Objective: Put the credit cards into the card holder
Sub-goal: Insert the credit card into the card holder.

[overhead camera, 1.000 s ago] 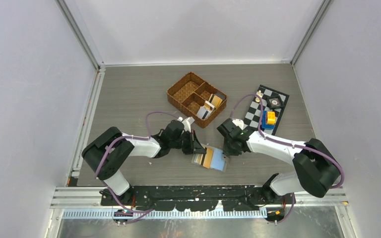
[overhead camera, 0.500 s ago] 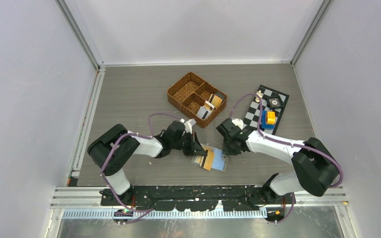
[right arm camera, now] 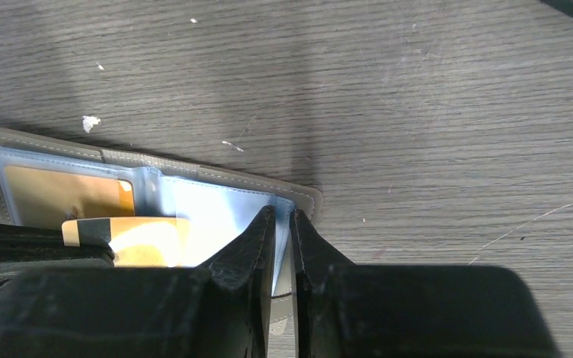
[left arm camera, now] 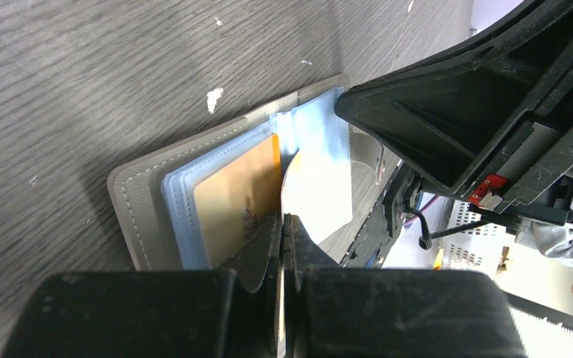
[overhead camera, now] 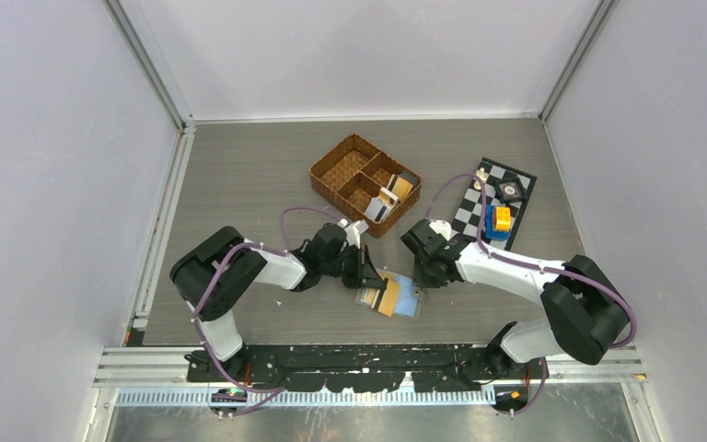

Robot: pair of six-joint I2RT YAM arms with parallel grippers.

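Observation:
The grey-olive card holder lies open on the table near the front, its clear blue sleeves up. One orange credit card sits in a left sleeve and also shows in the right wrist view. My left gripper is shut on a second orange card with a dark stripe, holding it edge-on over the sleeves. My right gripper is shut on a blue sleeve at the holder's right edge. More cards stand in the wicker basket.
The brown wicker compartment basket stands behind the grippers. A checkered board with a blue and yellow block lies at the right. The two grippers are close together over the holder.
My left arm has shifted a little to the right, still holding its card over the open holder. The right gripper has stayed on the sleeve.

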